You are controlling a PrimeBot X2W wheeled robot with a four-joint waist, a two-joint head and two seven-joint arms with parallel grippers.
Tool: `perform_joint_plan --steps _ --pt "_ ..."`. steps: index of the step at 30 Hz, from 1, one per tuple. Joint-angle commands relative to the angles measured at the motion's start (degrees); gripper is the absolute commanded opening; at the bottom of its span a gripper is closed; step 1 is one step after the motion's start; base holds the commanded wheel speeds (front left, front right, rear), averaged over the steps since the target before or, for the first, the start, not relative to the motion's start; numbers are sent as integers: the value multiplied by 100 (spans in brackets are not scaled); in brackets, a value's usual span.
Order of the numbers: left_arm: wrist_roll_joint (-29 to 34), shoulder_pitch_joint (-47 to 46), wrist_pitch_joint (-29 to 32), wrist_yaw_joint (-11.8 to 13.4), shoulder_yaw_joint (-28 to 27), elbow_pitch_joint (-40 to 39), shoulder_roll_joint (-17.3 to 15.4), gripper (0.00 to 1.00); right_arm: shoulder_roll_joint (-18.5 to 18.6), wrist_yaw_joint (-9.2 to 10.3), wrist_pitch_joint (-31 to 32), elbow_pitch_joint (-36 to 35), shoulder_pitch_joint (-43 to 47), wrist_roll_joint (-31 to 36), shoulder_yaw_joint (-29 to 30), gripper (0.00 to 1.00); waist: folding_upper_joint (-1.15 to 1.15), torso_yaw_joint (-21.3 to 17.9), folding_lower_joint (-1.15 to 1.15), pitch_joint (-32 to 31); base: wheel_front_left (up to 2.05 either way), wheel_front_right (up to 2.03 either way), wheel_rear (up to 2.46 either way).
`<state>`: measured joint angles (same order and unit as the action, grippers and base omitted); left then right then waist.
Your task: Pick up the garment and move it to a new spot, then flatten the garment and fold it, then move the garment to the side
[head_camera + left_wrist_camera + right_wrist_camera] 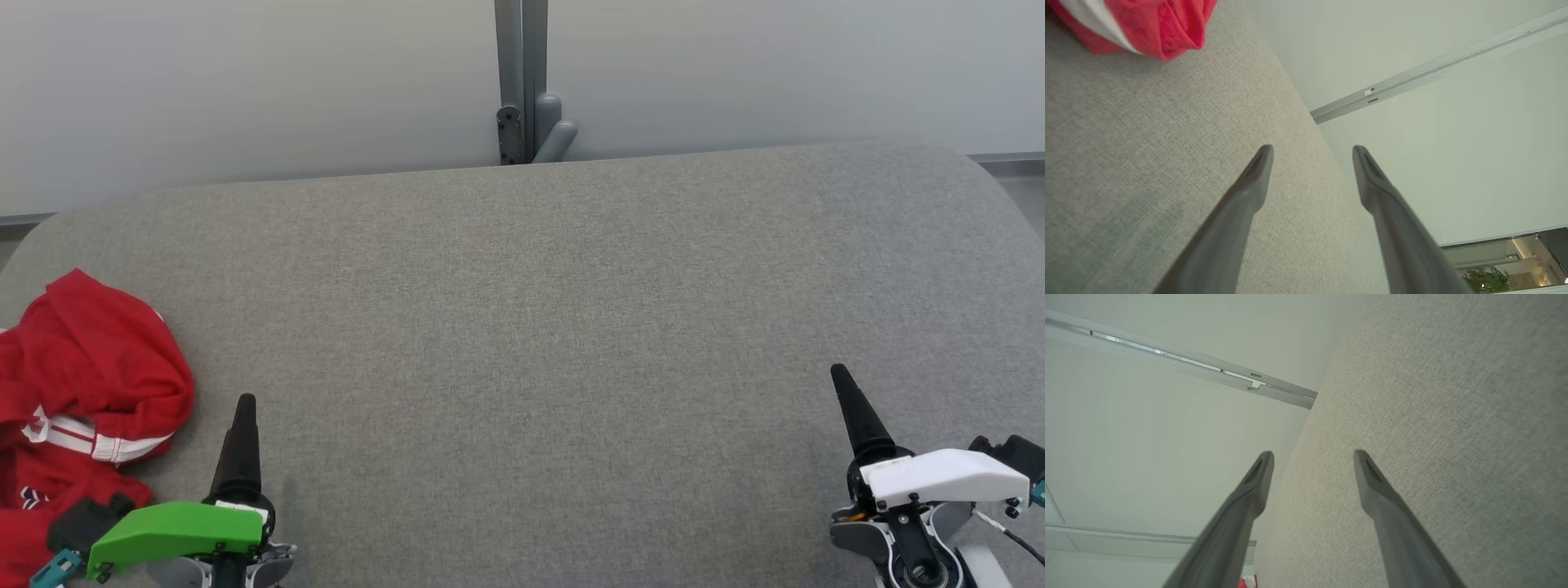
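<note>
A crumpled red garment [90, 392] with white stripes lies at the left edge of the grey fabric-covered table [571, 327]. Its near part runs behind my left arm's green cover. My left gripper [243, 408] sits just right of the garment, apart from it, fingers pointing toward the far edge. In the left wrist view the gripper [1312, 149] is open and empty, with the garment [1147, 24] at the upper left. My right gripper [842, 380] rests at the lower right, far from the garment. The right wrist view shows that gripper [1313, 454] open and empty, and a sliver of the garment [1248, 582] at the bottom edge.
A pale partition wall stands behind the table, with a grey post [522, 82] and bracket at its middle. The table's far corners are rounded. A broad stretch of bare grey fabric lies between the two grippers.
</note>
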<state>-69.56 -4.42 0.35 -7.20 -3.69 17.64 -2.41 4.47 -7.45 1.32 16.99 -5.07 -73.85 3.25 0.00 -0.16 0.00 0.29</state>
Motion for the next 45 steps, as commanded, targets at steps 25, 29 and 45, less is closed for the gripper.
perform_joint_plan --steps 25,29,45 --pt "2525 24 -565 217 240 0 -38 100 208 -2 -596 -164 -148 2431 -411 100 0 -34 0 -13 0 0 0" --pt "2738 37 -618 235 253 -15 -38 100 220 -3 -654 -151 -140 2637 -436 100 0 -35 0 -15 0 0 0" --pt "3876 74 -889 270 312 157 -46 100 281 -3 -943 -24 -165 3689 -595 100 0 -100 0 -23 0 0 0"
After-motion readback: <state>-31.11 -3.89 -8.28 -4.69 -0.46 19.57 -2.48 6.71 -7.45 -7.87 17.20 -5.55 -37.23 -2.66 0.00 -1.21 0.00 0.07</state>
